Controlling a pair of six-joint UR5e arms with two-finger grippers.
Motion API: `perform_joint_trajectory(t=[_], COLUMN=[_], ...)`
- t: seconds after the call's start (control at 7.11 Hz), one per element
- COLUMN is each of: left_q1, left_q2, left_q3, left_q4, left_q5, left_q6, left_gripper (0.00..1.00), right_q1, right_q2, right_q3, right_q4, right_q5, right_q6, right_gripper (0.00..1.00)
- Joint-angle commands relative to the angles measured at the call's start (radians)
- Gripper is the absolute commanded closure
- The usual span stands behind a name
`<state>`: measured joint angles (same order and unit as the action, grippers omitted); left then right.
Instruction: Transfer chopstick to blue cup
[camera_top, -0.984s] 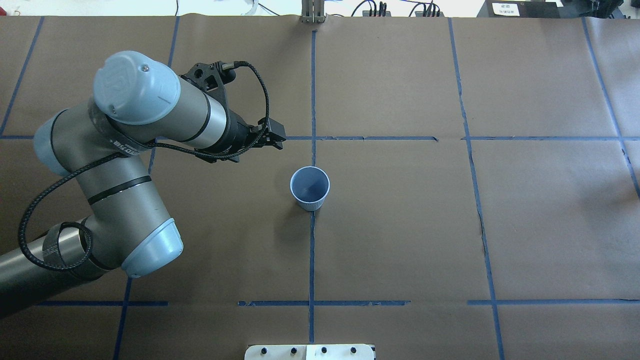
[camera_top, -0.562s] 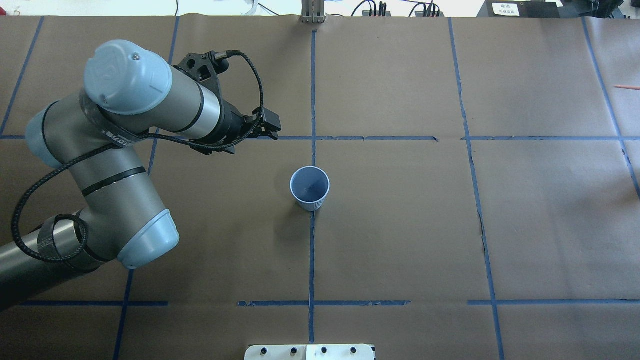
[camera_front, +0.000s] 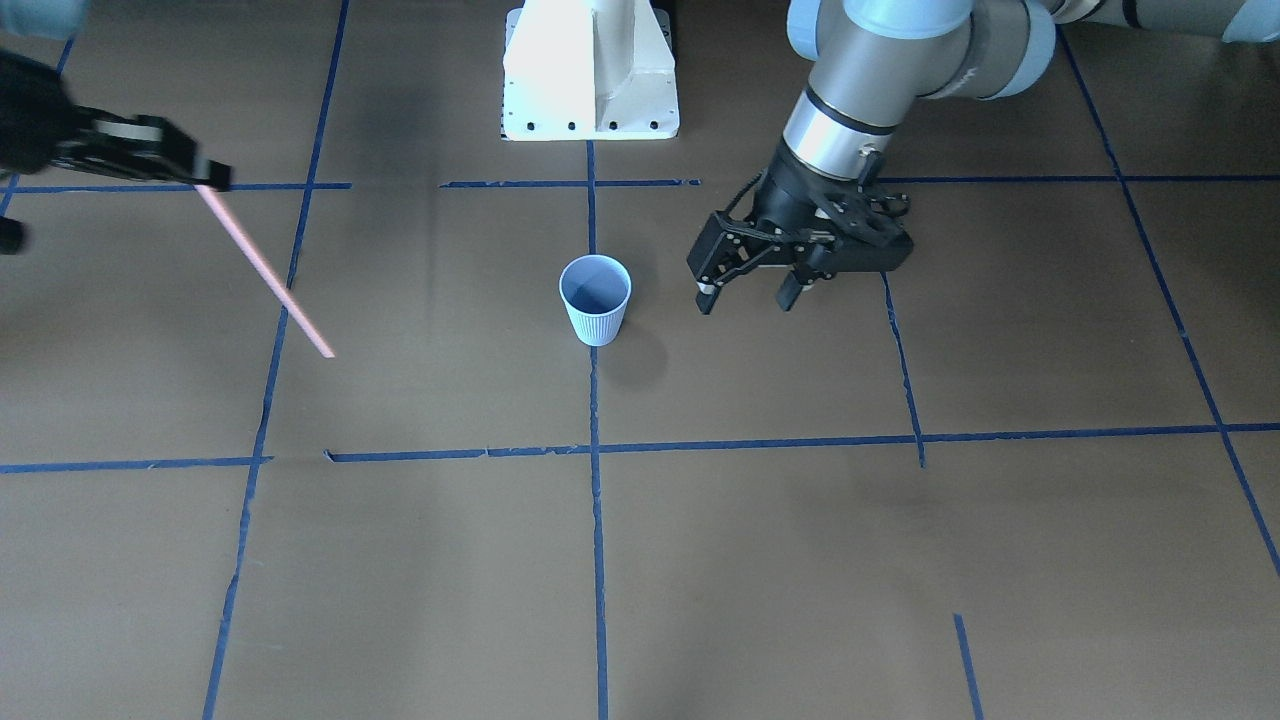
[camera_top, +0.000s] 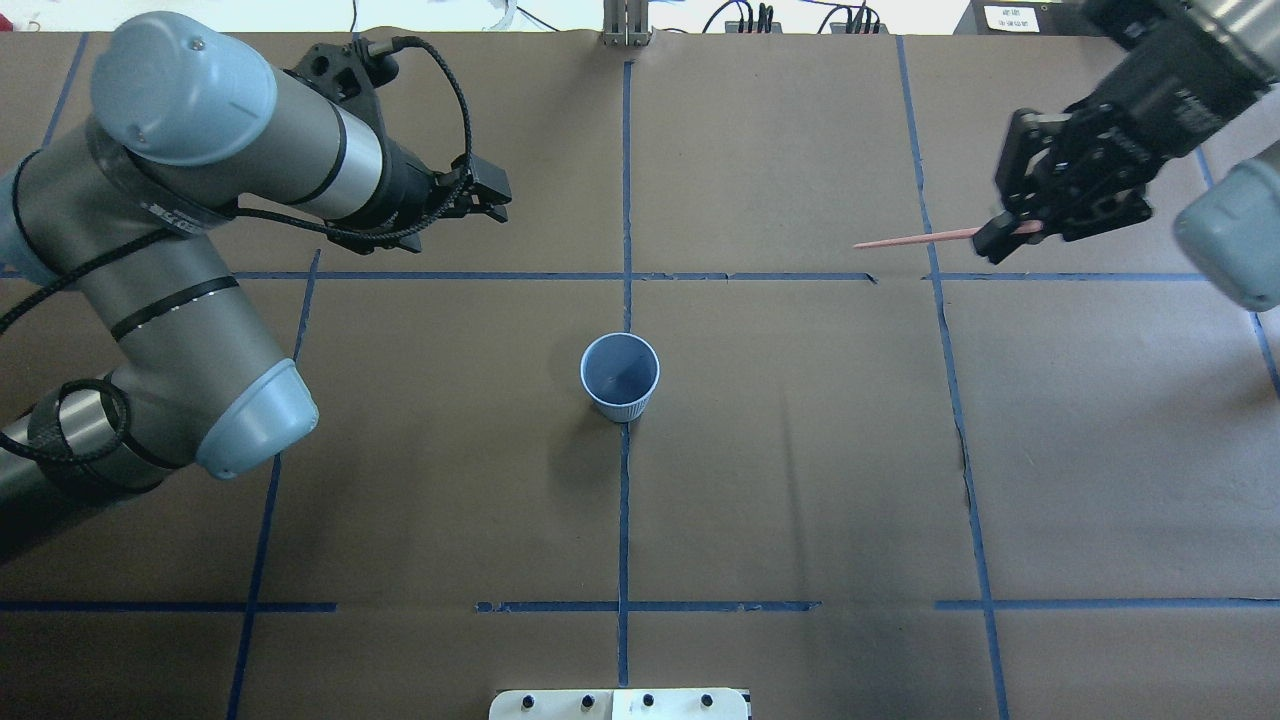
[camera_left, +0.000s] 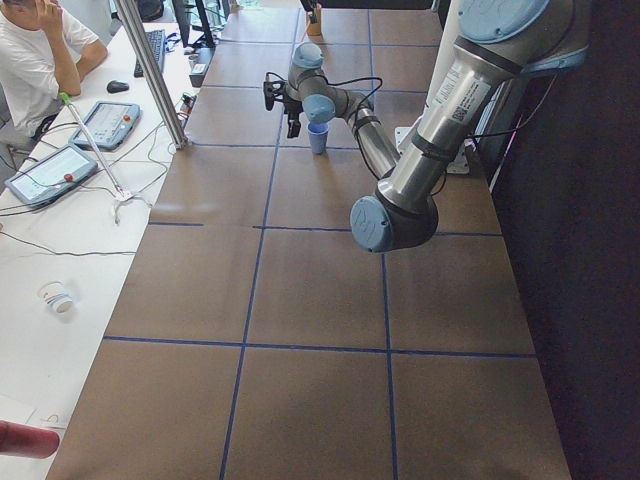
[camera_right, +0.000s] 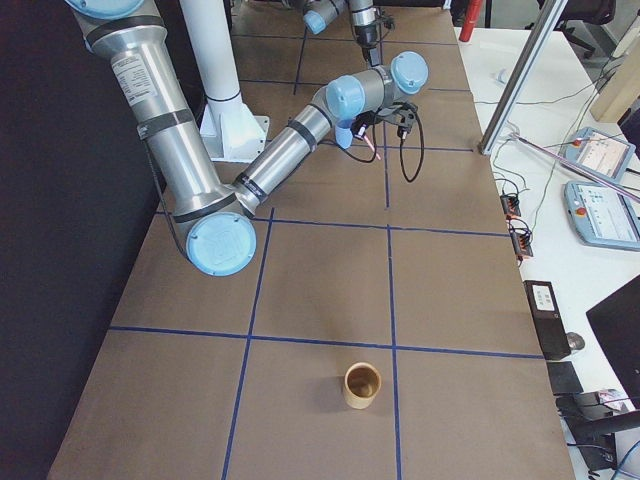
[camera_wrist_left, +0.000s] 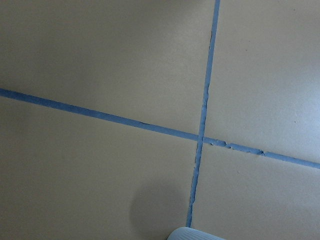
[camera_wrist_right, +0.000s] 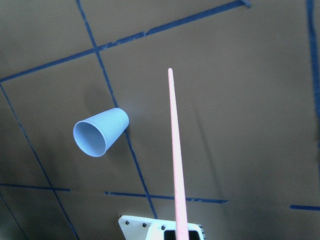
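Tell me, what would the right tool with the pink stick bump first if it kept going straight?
Probably the bare table. The right tool aims its chopstick slanting down, and the blue cup sits off to one side of that line, though depth is unclear.

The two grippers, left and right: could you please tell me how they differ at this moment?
The left gripper has its jaws open and holds nothing; the right gripper has its jaws shut on the chopstick. The left gripper hangs close beside the blue cup; the right gripper is much farther from it. Both are black, and neither touches the cup.
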<state>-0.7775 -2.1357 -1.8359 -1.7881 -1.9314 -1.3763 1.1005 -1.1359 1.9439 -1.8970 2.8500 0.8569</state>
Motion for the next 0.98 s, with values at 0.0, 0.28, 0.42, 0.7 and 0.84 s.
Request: perform_joint_trajectory(t=[0.0, 0.28, 0.42, 0.7, 0.84], left_q1=[-0.048, -0.042, -0.042, -0.042, -0.042], left_q2=[0.019, 0.023, 0.023, 0.027, 0.034], left_q3=[0.012, 0.015, 0.024, 0.111, 0.115], left_q4=[-0.001, -0.001, -0.023, -0.147, -0.157], left_q5=[-0.003, -0.003, -0.003, -0.003, -0.003], left_q6=[0.059, 0.056, 0.056, 0.051, 0.049], left_gripper=[0.00, 0.00, 0.00, 0.00, 0.00], right_q1=[-0.137, -0.180, -0.203, -0.229, -0.247], right_q2=[0.127, 0.209, 0.223, 0.223, 0.223], right_q3=[-0.126, -0.169, -0.172, -0.174, -0.184], right_q4=[0.272, 0.280, 0.280, 0.282, 0.282], right_q5=[-0.001, -0.004, -0.004, -0.006, -0.007], right_q6=[0.242, 0.252, 0.252, 0.252, 0.252], right_gripper=[0.97, 0.97, 0.97, 0.96, 0.96])
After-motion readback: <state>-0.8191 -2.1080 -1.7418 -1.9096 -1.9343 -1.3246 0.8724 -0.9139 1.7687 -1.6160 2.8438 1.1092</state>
